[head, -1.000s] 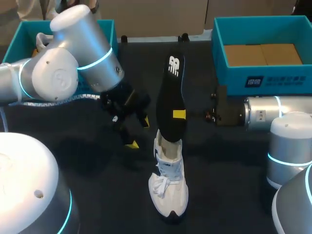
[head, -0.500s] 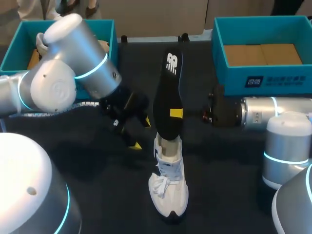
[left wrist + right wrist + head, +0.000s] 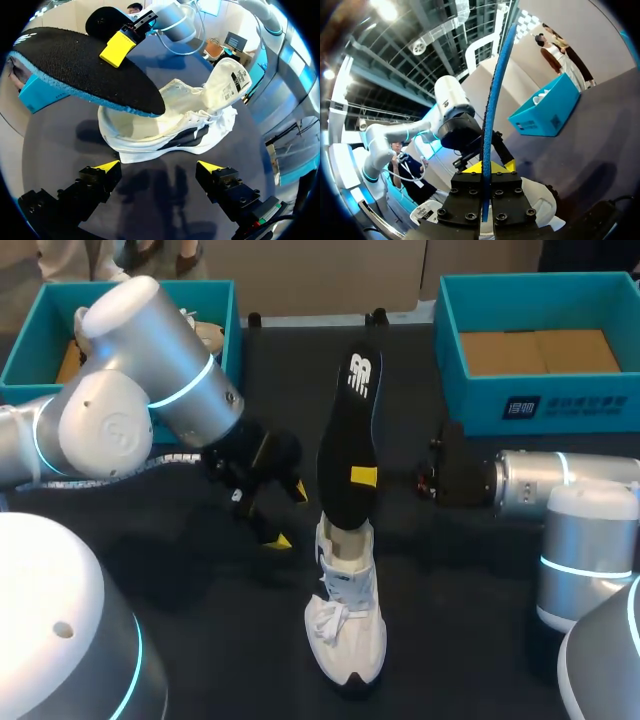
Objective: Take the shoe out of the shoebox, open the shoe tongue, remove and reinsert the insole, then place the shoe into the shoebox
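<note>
The bench (image 3: 200, 640) is a dark, matte surface, and two shoeboxes sit at its far edge. At the far left corner stands the left shoebox (image 3: 22, 340), teal and open-topped. Something pale lies inside, mostly hidden behind my left arm (image 3: 150, 390), and I cannot tell what it is.

That arm comes in from the left and slants down toward the middle of the bench. The left tool (image 3: 288, 515) hangs just above the dark surface with its yellow tips spread and nothing between them. In the left wrist view the same tool (image 3: 159, 167) faces the side of the shoe (image 3: 200, 120), near it but apart.

The white shoe (image 3: 345, 610) rests on the bench near the middle, toe toward me and tongue folded forward. The black, blue-edged insole (image 3: 348, 440) rises out of its opening, tilted away toward the far edge. I cannot tell whether its lower end touches the shoe's lining.

The right tool (image 3: 365, 477) pinches the insole across its middle. In the right wrist view the insole's blue edge (image 3: 495, 90) runs straight up between the closed yellow tips (image 3: 484, 167). My right arm (image 3: 560, 485) lies level, coming in from the right.

The right shoebox (image 3: 540, 405), teal with a brown cardboard floor, stands at the far right corner.
</note>
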Robot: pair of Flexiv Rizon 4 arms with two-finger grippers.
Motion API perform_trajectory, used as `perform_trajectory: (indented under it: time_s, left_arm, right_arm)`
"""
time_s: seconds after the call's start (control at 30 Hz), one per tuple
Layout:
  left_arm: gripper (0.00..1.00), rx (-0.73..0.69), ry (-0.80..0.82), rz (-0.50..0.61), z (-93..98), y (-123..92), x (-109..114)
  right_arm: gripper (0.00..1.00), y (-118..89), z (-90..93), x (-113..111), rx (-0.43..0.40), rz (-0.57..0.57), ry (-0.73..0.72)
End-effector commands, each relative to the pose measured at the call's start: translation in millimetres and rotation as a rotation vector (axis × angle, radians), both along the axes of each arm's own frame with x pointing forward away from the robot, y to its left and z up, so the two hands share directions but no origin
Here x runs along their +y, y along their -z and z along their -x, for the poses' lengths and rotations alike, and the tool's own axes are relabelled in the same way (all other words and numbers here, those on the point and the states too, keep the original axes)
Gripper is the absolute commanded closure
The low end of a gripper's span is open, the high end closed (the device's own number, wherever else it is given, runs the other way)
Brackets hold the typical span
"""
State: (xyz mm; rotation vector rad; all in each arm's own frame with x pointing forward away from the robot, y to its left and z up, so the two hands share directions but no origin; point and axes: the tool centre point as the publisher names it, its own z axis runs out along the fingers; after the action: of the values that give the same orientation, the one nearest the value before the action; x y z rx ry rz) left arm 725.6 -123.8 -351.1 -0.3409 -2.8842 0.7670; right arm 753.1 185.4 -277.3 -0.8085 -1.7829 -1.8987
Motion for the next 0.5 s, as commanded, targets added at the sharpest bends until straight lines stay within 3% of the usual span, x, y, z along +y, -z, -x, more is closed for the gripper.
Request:
perform_trajectory:
  time_s: [0.03, 0.5]
  left_arm:
    - [0.0, 0.0, -0.001, 0.005, -1.2, 6.7, -6.3]
    - [0.0, -0.058, -0.073, 0.006, -3.1, 6.5, -13.4]
  right_arm:
    - [1.0, 0.3, -0.6, 0.9, -0.007, -0.004, 0.0]
    - [1.0, 2.5, 0.0, -6.1, -0.035, -0.026, 0.013]
